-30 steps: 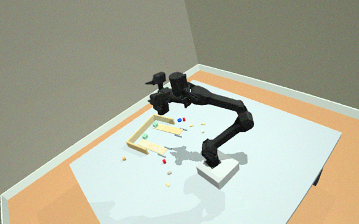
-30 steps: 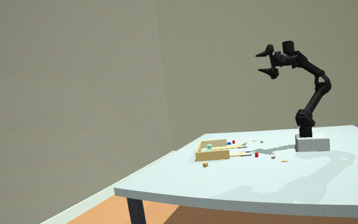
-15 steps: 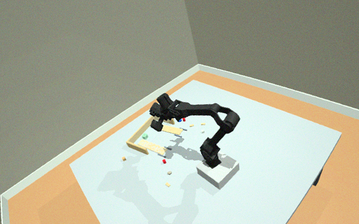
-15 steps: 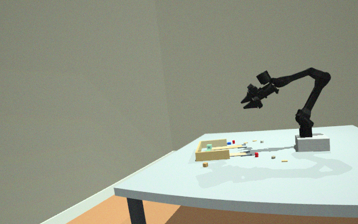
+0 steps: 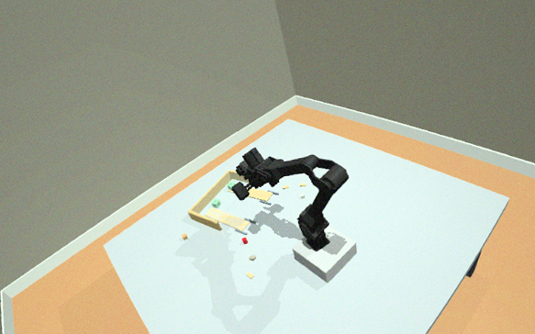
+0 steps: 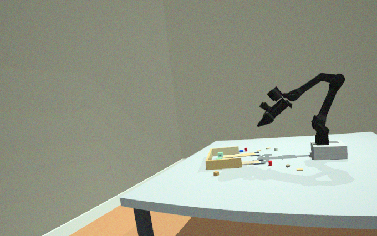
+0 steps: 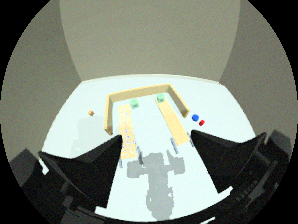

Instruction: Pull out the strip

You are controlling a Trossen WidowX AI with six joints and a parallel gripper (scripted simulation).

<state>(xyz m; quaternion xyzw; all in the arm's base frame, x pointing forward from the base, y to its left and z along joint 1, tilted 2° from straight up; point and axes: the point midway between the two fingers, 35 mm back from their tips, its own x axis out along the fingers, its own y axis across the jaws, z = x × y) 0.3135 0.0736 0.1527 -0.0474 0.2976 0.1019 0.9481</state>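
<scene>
My gripper [image 6: 258, 125] [image 7: 157, 136] is open and empty, high above the near ends of two strips, pointing down and forward. A patterned strip [image 5: 228, 219] [image 7: 126, 130] lies on the left and a plain tan strip [image 5: 260, 195] [image 6: 242, 155] [image 7: 172, 120] on the right. One green cube [image 5: 231, 185] [image 6: 220, 154] [image 7: 160, 97] is at the plain strip's far end and shows a dark mark in the exterior view. Another green cube [image 5: 216, 203] [image 7: 134, 103] is close beside the patterned strip's far end. I cannot tell for certain which cube is labelled.
A three-sided wooden wall [image 5: 211, 194] [image 6: 225, 164] [image 7: 140, 93] surrounds the far ends. Short grey rails flank the near ends. An orange-brown cube [image 5: 183, 236] [image 6: 215, 173] [image 7: 91, 113] lies outside left; blue [image 7: 195, 117] and red [image 7: 202, 122] pieces lie outside right.
</scene>
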